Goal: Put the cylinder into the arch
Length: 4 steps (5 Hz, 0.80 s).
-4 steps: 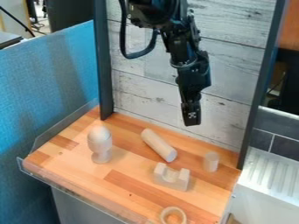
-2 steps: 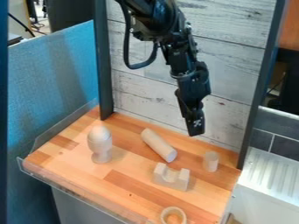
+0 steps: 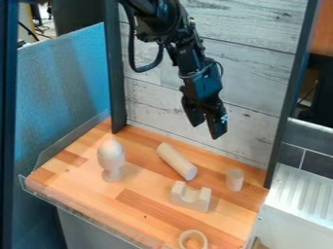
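At the far left edge, a dark vertical strip (image 3: 9, 121), then a blue fabric partition (image 3: 62, 92). Next, at a slant beside the partition, a butcher-block tabletop (image 3: 146, 206) with a clear plastic rim (image 3: 68, 137) along the left side. On the left part of the tabletop, a pale wooden egg shape (image 3: 110, 148) upright on a narrower wooden base (image 3: 113, 171). Behind, a black upright post (image 3: 115, 68) at the tabletop's back left corner, then a whitewashed plank wall (image 3: 250, 63).

Near the middle of the tabletop, a long wooden cylinder (image 3: 174, 159), lying on its side at a diagonal, with the round end toward the front right. Outside the arch, just behind it. In front of that round end, the wooden arch block (image 3: 190, 196), with its curved notch facing up. Farther forward, near the front edge, a pale wooden ring (image 3: 193, 239), flat.

From the top, down in front of the planks, a black robot arm (image 3: 185, 53). At its lower end, the black gripper (image 3: 207, 130), in the air above the back of the tabletop, tilted, with two clearly parted fingers and nothing between them.

To the right of the arch block, a short wooden cylinder (image 3: 234, 180), upright. Farther right, another black post (image 3: 292, 82), then a white ridged surface (image 3: 302, 192) below dark gray tiles (image 3: 315, 163).
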### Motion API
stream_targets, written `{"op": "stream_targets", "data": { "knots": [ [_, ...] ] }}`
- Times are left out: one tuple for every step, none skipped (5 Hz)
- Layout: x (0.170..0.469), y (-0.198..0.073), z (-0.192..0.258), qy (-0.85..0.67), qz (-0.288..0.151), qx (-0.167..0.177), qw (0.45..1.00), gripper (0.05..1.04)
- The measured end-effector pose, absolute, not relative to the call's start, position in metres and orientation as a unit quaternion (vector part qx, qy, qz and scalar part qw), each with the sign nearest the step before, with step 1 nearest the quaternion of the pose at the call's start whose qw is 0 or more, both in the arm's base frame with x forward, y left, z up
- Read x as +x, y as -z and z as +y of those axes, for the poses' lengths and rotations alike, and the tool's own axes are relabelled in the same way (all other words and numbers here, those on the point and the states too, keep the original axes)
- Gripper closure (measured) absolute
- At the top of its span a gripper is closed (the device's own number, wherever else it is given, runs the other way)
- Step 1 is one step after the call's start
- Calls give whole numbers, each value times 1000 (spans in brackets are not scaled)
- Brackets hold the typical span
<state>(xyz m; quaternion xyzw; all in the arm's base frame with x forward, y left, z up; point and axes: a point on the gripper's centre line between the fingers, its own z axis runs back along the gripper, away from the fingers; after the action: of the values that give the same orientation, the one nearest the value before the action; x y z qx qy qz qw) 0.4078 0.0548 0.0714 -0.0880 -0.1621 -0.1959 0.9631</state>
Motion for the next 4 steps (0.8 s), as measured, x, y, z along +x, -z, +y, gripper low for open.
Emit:
{"op": "stream_targets", "data": {
  "knots": [
    [412,-71,63,59,-106,-99,988,83],
    [409,-74,70,-76,-74,-92,990,83],
    [406,-71,75,-187,-53,-35,980,83],
    [407,-48,76,-224,-50,-9,973,83]
  ]
}}
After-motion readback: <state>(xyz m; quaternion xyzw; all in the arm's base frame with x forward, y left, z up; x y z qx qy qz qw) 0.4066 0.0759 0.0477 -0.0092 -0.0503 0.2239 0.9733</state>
